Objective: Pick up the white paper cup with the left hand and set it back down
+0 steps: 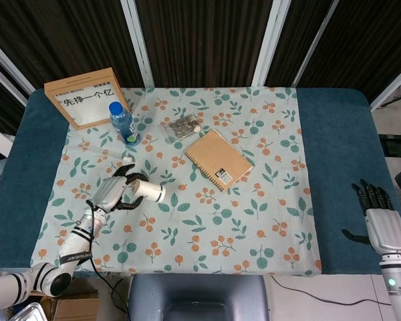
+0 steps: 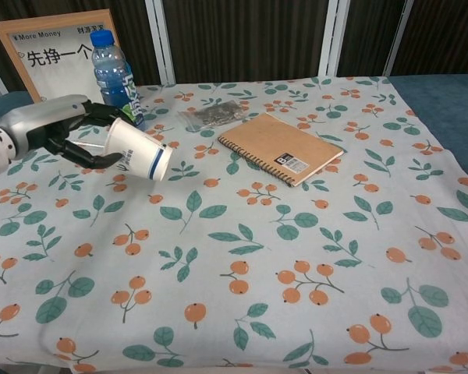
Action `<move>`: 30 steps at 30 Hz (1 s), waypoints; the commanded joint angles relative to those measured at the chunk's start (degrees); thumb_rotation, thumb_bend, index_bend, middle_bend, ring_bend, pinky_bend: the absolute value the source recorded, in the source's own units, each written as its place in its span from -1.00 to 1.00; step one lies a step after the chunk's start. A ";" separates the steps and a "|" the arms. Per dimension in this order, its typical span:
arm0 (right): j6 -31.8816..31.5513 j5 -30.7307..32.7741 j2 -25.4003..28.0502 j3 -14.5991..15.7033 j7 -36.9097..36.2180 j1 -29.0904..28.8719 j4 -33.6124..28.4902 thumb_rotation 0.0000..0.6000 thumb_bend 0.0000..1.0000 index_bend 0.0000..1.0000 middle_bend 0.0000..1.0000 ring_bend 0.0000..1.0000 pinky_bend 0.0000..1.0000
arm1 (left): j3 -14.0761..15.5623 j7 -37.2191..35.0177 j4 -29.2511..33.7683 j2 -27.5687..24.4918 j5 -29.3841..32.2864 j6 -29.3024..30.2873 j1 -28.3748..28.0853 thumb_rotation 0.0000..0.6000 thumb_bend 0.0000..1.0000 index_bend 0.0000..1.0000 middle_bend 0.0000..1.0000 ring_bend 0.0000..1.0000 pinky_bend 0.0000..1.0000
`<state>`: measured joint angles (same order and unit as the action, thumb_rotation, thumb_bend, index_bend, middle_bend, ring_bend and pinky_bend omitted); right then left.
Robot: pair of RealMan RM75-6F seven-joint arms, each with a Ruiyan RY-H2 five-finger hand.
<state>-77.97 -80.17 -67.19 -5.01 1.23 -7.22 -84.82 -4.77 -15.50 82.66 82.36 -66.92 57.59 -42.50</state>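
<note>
My left hand point(image 1: 113, 192) point(image 2: 58, 128) holds the white paper cup point(image 1: 149, 191) point(image 2: 137, 149) by its rim end, fingers curled around it. The cup is tipped almost on its side, its base pointing right, and in the chest view it hangs clear above the floral tablecloth point(image 2: 242, 234). My right hand point(image 1: 376, 217) is far off at the right edge of the head view, over the blue table edge, fingers spread and holding nothing.
A blue-capped water bottle point(image 1: 123, 124) point(image 2: 113, 74) stands just behind the cup. A wooden sign box point(image 1: 83, 97) sits at the back left. A clear bag of small items point(image 1: 182, 127) and a brown spiral notebook point(image 1: 218, 159) lie toward the middle.
</note>
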 commanded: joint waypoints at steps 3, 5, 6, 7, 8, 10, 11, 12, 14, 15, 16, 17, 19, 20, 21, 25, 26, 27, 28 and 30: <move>0.56 1.63 0.27 -0.49 0.78 -0.01 -0.67 1.00 -0.86 -1.00 -1.00 -1.00 -1.00 | -0.15 -10.65 -13.29 7.27 -7.91 1.72 4.43 1.00 -0.22 -0.28 -0.33 -0.96 -0.96; 1.04 2.55 0.07 -0.70 1.24 -0.09 -0.81 1.00 -0.86 -1.00 -1.00 -1.00 -1.00 | 0.11 -11.61 -15.24 8.16 -8.27 0.44 4.43 1.00 -0.21 -0.29 -0.34 -0.97 -0.96; 1.22 2.84 -0.01 -0.75 1.41 -0.13 -0.88 1.00 -0.86 -1.00 -1.00 -1.00 -1.00 | 0.20 -11.75 -16.08 8.51 -8.42 -0.05 4.39 1.00 -0.21 -0.29 -0.35 -0.97 -0.96; 1.33 3.09 -0.10 -0.79 1.61 -0.15 -0.94 1.00 -0.86 -1.00 -1.00 -1.00 -1.00 | 0.24 -11.66 -17.00 8.91 -8.49 -0.49 4.35 1.00 -0.21 -0.29 -0.35 -0.97 -0.96; 1.32 3.49 -0.26 -0.89 1.99 -0.11 -1.03 1.00 -0.86 -1.00 -1.00 -1.00 -1.00 | 0.26 -11.43 -18.11 9.46 -8.42 -1.14 4.30 1.00 -0.21 -0.29 -0.35 -0.97 -0.96; 1.26 4.16 -0.42 -1.05 2.72 -0.02 -1.36 1.00 -0.86 -1.00 -1.00 -1.00 -1.00 | 0.05 -11.37 -19.34 10.18 -8.14 -2.04 4.25 1.00 -0.21 -0.30 -0.35 -0.97 -0.95; 1.27 4.47 -0.38 -1.13 2.92 0.03 -1.70 1.00 -0.86 -1.00 -1.00 -1.00 -1.00 | -0.14 -11.43 -20.00 10.63 -8.02 -2.44 4.25 1.00 -0.21 -0.31 -0.36 -0.97 -0.95; 1.23 4.62 -0.31 -1.20 2.93 0.06 -1.91 1.00 -0.86 -1.00 -1.00 -1.00 -1.00 | -0.18 -11.50 -20.38 10.86 -8.06 -2.82 4.21 1.00 -0.21 -0.33 -0.38 -0.98 -0.95; 1.13 4.86 -0.08 -1.36 2.95 0.11 -2.12 1.00 -0.86 -1.00 -1.00 -1.00 -1.00 | 0.18 -11.68 -20.73 10.74 -8.67 -4.07 3.97 1.00 -0.23 -0.45 -0.49 -0.99 -0.96; 1.15 4.94 0.02 -1.38 2.96 0.12 -2.11 1.00 -0.86 -1.00 -1.00 -1.00 -1.00 | 0.31 -11.52 -20.80 10.59 -8.95 -4.35 3.92 1.00 -0.24 -0.58 -0.59 -1.00 -0.96; 1.26 4.99 0.14 -1.39 2.85 0.11 -2.10 1.00 -0.86 -1.00 -1.00 -1.00 -1.00 | 0.38 -11.13 -20.92 10.51 -9.20 -4.33 3.95 1.00 -0.26 -0.72 -0.68 -1.00 -0.96; 1.47 5.11 0.30 -1.42 2.56 0.08 -2.10 1.00 -0.86 -1.00 -1.00 -1.00 -1.00 | 0.45 -10.41 -21.08 10.47 -9.50 -4.07 4.09 1.00 -0.28 -0.86 -0.76 -1.00 -0.96; 1.74 5.37 0.43 -1.52 2.32 0.01 -2.00 1.00 -0.86 -1.00 -1.00 -1.00 -1.00 | 0.53 -9.47 -21.04 10.29 -9.73 -3.88 4.31 1.00 -0.29 -0.97 -0.86 -1.00 -0.95; 1.79 5.49 0.40 -1.60 2.31 -0.04 -1.89 1.00 -0.86 -1.00 -1.00 -1.00 -1.00 | 0.54 -8.92 -20.85 10.05 -9.79 -3.89 4.44 1.00 -0.29 -1.00 -0.92 -1.00 -0.95; 1.84 5.56 0.35 -1.63 2.33 -0.07 -1.84 1.00 -0.86 -1.00 -1.00 -1.00 -1.00 | 0.53 -8.39 -20.73 9.87 -9.82 -3.85 4.53 1.00 -0.29 -1.00 -0.95 -1.00 -0.95; 2.19 5.97 0.02 -1.65 2.79 -0.24 -1.92 1.00 -0.86 -1.00 -1.00 -1.00 -1.00 | 0.23 -5.44 -20.14 9.22 -9.77 -3.36 4.84 1.00 -0.30 -1.00 -1.00 -1.00 -0.95; 2.24 6.03 -0.08 -1.63 2.90 -0.26 -1.90 1.00 -0.86 -1.00 -1.00 -1.00 -1.00 | 0.12 -4.37 -19.63 8.85 -9.90 -3.04 4.88 1.00 -0.30 -1.00 -1.00 -1.00 -0.95; 2.31 6.11 -0.11 -1.64 2.93 -0.29 -1.89 1.00 -0.86 -1.00 -1.00 -1.00 -1.00 | 0.06 -3.33 -19.12 8.50 -10.11 -2.62 4.91 1.00 -0.30 -1.00 -1.00 -1.00 -0.95; 2.37 6.21 -0.13 -1.66 2.93 -0.29 -1.88 1.00 -0.86 -1.00 -1.00 -1.00 -1.00 | 0.02 -1.87 -18.58 8.11 -10.34 -2.14 4.92 1.00 -0.30 -1.00 -1.00 -1.00 -0.95; 2.43 6.48 -0.15 -1.78 2.85 -0.30 -1.81 1.00 -0.86 -1.00 -1.00 -1.00 -1.00 | 0.01 4.00 -16.84 6.83 -10.65 -1.01 4.83 1.00 -0.30 -1.00 -1.00 -1.00 -0.95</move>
<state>-75.56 -73.75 -67.33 -6.75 4.11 -7.51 -86.65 -4.62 -16.71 63.88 90.65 -77.09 55.21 -37.69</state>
